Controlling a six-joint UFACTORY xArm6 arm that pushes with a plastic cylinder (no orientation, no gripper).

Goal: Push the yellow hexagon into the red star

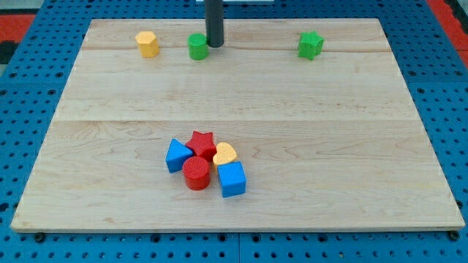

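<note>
The yellow hexagon [147, 44] sits near the view's top left of the wooden board [329, 146]. The red star [201, 142] lies in a cluster at the lower middle, far below the hexagon. My tip [214, 45] is at the view's top, touching or just right of a green cylinder [197, 47], and about a hand's width right of the yellow hexagon.
Around the red star sit a blue triangular block [177, 155], a red cylinder [196, 174], a yellow heart [225, 154] and a blue cube [232, 179]. A green star [310, 45] lies at the top right. Blue pegboard surrounds the board.
</note>
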